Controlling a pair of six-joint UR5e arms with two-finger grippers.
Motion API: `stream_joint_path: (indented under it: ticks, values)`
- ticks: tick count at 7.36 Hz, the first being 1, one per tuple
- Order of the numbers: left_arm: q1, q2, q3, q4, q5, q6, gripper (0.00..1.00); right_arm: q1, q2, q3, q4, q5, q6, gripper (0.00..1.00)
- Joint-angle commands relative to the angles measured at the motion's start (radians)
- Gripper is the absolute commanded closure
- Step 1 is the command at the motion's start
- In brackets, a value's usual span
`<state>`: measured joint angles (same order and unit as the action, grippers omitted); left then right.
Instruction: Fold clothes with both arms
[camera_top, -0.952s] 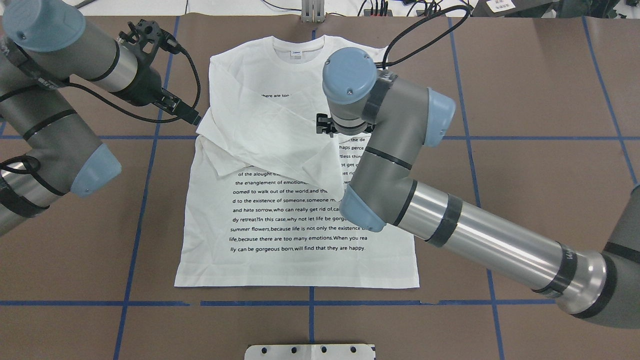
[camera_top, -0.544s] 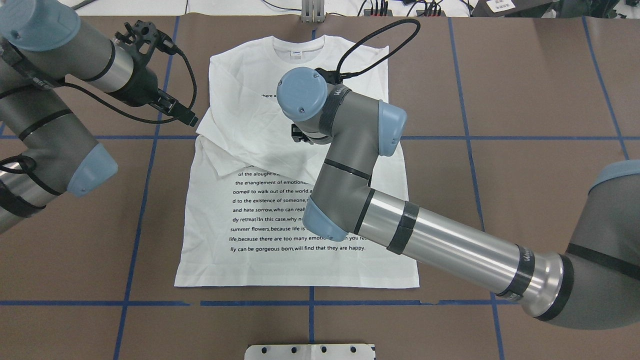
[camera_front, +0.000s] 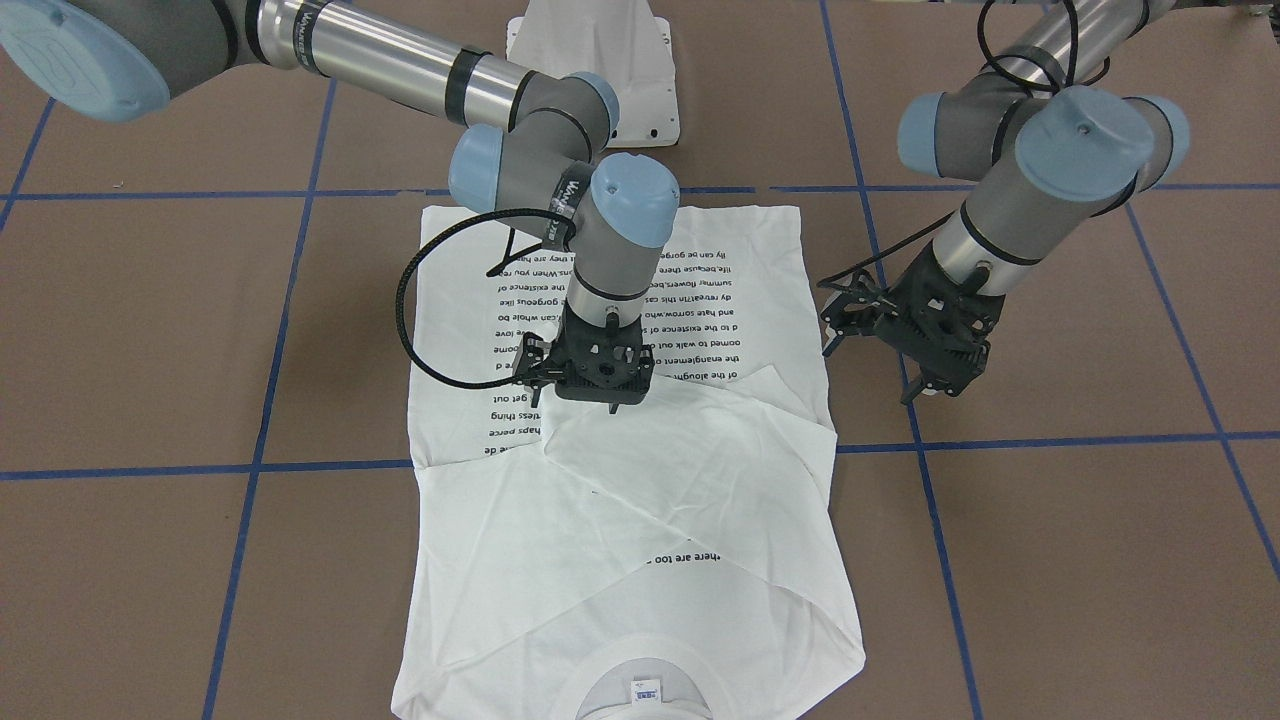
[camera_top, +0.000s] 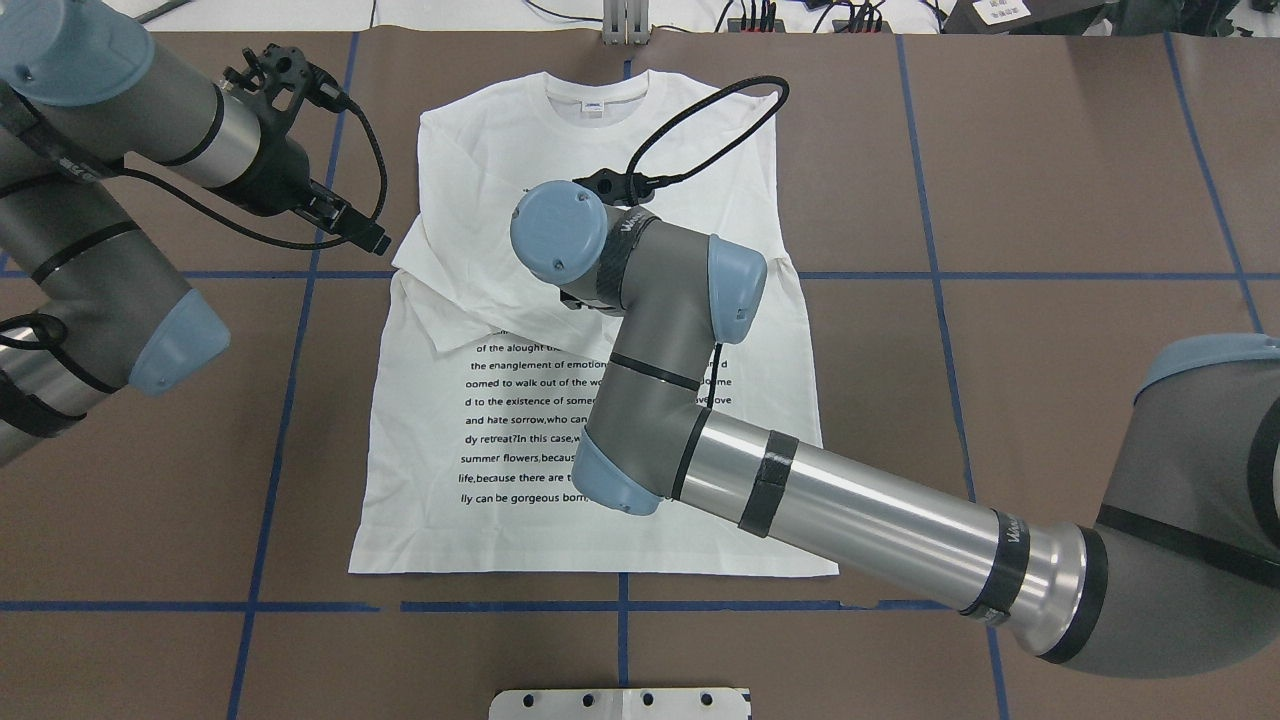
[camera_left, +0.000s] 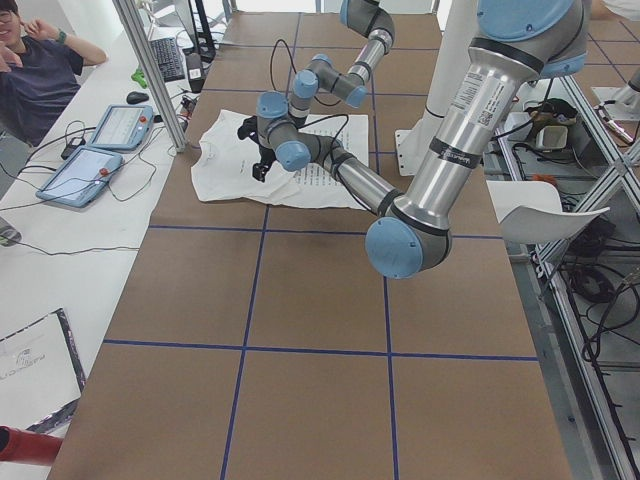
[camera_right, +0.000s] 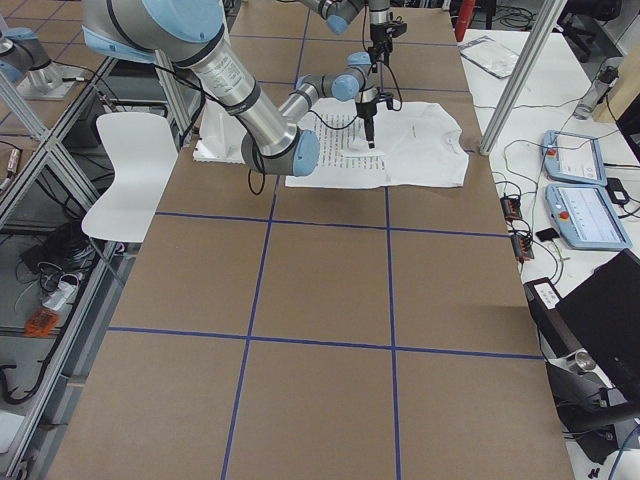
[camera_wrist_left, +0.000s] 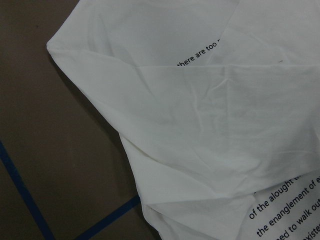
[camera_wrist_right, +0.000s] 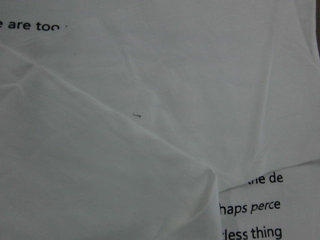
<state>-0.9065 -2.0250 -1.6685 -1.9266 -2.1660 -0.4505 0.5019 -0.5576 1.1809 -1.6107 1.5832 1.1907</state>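
White T-shirt (camera_top: 500, 180) lies flat, folded sleeve under open right pincer (camera_front: 611, 403)

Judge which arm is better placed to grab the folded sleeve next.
Right, probably. The right gripper hangs directly over the middle of the shirt, at the edge of the folded sleeve. The left gripper is off the cloth, over the table beside the shirt.
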Motion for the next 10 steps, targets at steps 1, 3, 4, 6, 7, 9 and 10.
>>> stream_joint_path:
  ticks: [1, 3, 4, 6, 7, 9, 10]
  values:
    - [0.001, 0.002, 0.000, 0.000, 0.000, 0.000, 0.00, -0.014, 0.001, -0.023, 0.000, -0.022, 0.004, 0.00]
    - [0.001, 0.002, 0.000, 0.000, 0.000, 0.000, 0.00, -0.005, -0.001, -0.027, -0.043, -0.063, -0.043, 0.00]
    - [0.001, 0.002, 0.001, 0.000, 0.000, 0.000, 0.00, 0.013, -0.001, -0.026, -0.055, -0.065, -0.071, 0.00]
    - [0.001, 0.002, 0.000, 0.000, 0.000, -0.002, 0.00, 0.030, -0.005, -0.024, -0.089, -0.065, -0.108, 0.00]
    - [0.003, 0.002, 0.000, 0.000, 0.000, -0.002, 0.00, 0.032, -0.007, -0.023, -0.103, -0.066, -0.111, 0.00]
    - [0.006, 0.002, 0.001, 0.000, 0.000, -0.004, 0.00, 0.043, -0.013, -0.021, -0.124, -0.066, -0.132, 0.00]
    - [0.006, 0.002, 0.001, 0.000, 0.000, -0.008, 0.00, 0.049, -0.015, -0.017, -0.158, -0.066, -0.151, 0.00]
